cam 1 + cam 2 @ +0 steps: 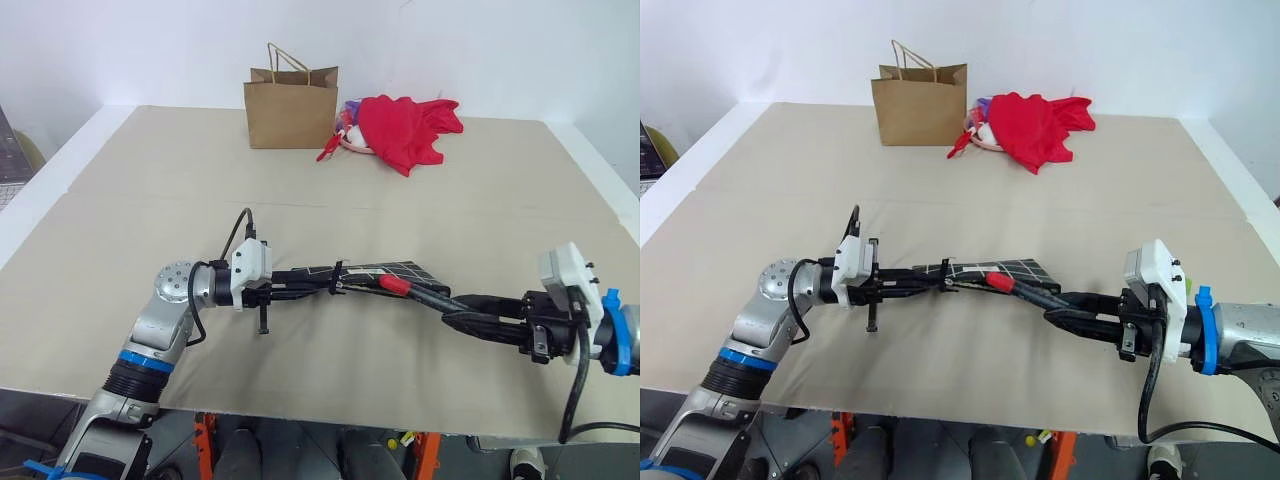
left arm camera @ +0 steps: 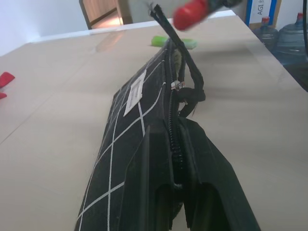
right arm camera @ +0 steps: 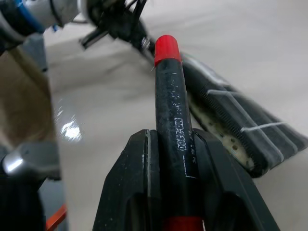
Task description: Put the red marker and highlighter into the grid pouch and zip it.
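The grid pouch (image 1: 400, 271), black with white lines and a white label (image 2: 134, 91), hangs level above the table. My left gripper (image 1: 325, 281) is shut on its near end, along the zipper edge (image 2: 174, 144). The pouch's mouth gapes toward the right, with the zipper pull (image 2: 177, 85) partway along. My right gripper (image 1: 455, 315) is shut on the red marker (image 3: 171, 96), its red cap (image 1: 393, 285) a little above the pouch. The light-green highlighter (image 2: 174, 42) lies on the table beyond the pouch's far end.
A brown paper bag (image 1: 291, 112) stands at the back of the beige table (image 1: 150, 200). Beside it, to the right, lies a red cloth (image 1: 405, 128) over some small items. The table's front edge (image 1: 300, 400) runs just below both arms.
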Controlling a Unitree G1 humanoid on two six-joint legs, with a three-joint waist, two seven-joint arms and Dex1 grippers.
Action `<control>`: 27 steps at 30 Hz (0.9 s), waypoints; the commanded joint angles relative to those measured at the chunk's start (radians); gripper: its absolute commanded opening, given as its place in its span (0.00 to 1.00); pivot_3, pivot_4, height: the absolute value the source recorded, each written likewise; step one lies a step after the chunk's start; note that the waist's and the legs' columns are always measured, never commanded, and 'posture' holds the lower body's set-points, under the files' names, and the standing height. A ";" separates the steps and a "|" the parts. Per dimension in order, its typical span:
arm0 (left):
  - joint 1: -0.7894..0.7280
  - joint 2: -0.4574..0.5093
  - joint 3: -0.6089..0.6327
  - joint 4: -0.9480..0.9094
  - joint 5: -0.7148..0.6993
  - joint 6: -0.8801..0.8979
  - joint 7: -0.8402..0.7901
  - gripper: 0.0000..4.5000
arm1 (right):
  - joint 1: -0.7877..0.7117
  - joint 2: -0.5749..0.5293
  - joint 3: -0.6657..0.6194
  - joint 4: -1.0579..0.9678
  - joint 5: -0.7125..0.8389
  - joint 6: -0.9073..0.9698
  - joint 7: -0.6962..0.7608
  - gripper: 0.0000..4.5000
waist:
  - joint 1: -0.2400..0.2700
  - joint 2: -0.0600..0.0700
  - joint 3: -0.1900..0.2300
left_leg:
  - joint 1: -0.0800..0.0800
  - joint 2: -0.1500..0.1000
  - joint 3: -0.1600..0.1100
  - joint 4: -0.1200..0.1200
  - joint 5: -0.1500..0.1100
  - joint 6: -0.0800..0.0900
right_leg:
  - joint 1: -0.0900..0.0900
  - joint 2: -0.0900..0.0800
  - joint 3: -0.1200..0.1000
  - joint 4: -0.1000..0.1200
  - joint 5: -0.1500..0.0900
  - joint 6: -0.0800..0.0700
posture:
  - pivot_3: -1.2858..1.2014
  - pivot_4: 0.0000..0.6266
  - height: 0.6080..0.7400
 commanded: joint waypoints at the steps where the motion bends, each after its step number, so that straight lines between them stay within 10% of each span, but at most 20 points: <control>1: -0.015 -0.003 0.005 -0.022 -0.005 -0.012 0.006 0.00 | 0.009 -0.029 -0.003 0.034 -0.046 -0.029 0.026 0.15 | 0.000 0.000 0.000 | 0.000 0.000 0.000 0.000 0.001 -0.001 | 0.000 0.000 0.000 0.000 0.000 0.000 | 0.52 0.24 1.00; 15: -0.005 -0.010 0.003 -0.050 -0.012 -0.006 0.013 0.00 | -0.043 -0.036 0.089 0.086 -0.141 -0.086 0.049 0.15 | 0.001 0.000 0.000 | 0.000 0.000 0.000 0.000 0.001 -0.001 | 0.000 0.000 0.000 0.000 0.000 0.001 | 0.52 0.24 1.00; 27: -0.007 -0.056 -0.026 -0.049 -0.007 -0.011 0.022 0.00 | -0.389 0.030 0.382 0.134 -0.207 -0.005 -0.047 0.15 | 0.002 0.000 0.000 | 0.000 0.000 0.000 0.000 0.001 -0.002 | 0.000 0.000 0.000 0.000 0.001 0.001 | 0.52 0.24 1.00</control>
